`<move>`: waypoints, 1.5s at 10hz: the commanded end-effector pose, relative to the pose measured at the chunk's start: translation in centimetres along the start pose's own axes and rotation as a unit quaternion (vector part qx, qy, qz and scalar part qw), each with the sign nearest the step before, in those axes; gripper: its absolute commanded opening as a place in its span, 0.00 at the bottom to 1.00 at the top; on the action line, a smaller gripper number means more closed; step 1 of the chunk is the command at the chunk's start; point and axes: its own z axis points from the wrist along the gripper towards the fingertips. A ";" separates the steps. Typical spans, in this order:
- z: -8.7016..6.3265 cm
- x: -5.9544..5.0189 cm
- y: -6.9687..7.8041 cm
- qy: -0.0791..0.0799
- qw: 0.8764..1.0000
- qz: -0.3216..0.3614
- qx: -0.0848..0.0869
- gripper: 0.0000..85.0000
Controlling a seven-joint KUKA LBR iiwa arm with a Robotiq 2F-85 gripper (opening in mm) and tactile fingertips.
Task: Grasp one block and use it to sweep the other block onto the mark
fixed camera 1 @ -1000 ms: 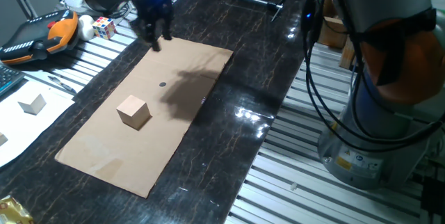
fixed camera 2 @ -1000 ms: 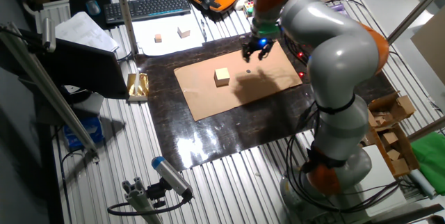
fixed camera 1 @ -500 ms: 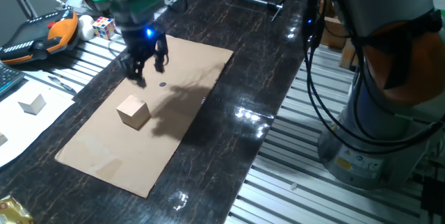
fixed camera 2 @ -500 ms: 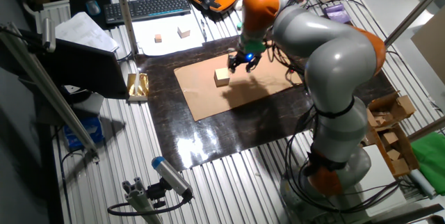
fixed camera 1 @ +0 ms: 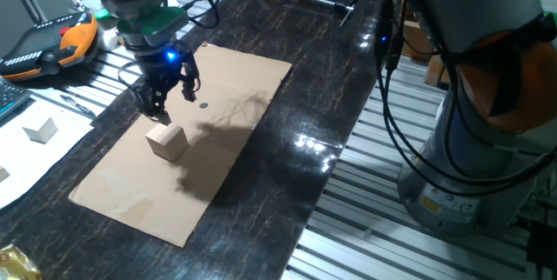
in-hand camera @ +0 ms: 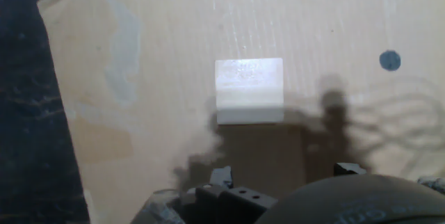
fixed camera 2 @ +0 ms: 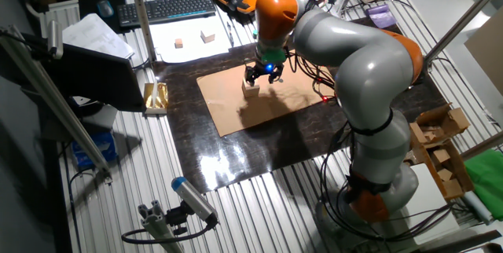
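A light-tan cube (fixed camera 1: 167, 139) sits on a brown cardboard sheet (fixed camera 1: 130, 189); it also shows in the other fixed view (fixed camera 2: 251, 89) and in the hand view (in-hand camera: 249, 90). The mark (fixed camera 1: 204, 104) is a small dark dot on the cardboard, a little beyond the cube, and shows at the right in the hand view (in-hand camera: 390, 60). My gripper (fixed camera 1: 167, 99) hangs just above the cube, on its far side, with the fingers spread and empty. It also shows in the other fixed view (fixed camera 2: 262, 78). No second tan cube shows on the cardboard.
A multicoloured puzzle cube (fixed camera 1: 130, 34) and an orange teach pendant (fixed camera 1: 52, 45) lie beyond the cardboard's far left. A light wooden block lies on white paper at the left. Two small blocks (fixed camera 2: 179, 43) lie near a keyboard (fixed camera 2: 165, 8).
My gripper has moved from the far end of the cardboard, past the mark, toward the tan cube and come down close to it. The cube has not moved.
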 end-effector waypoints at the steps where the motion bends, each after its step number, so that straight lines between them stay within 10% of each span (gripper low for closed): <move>1: 0.0 0.0 0.0 0.001 1.000 -0.008 0.004 0.87; 15: 3.9 -3.1 1.3 -0.046 0.998 0.031 -0.009 0.98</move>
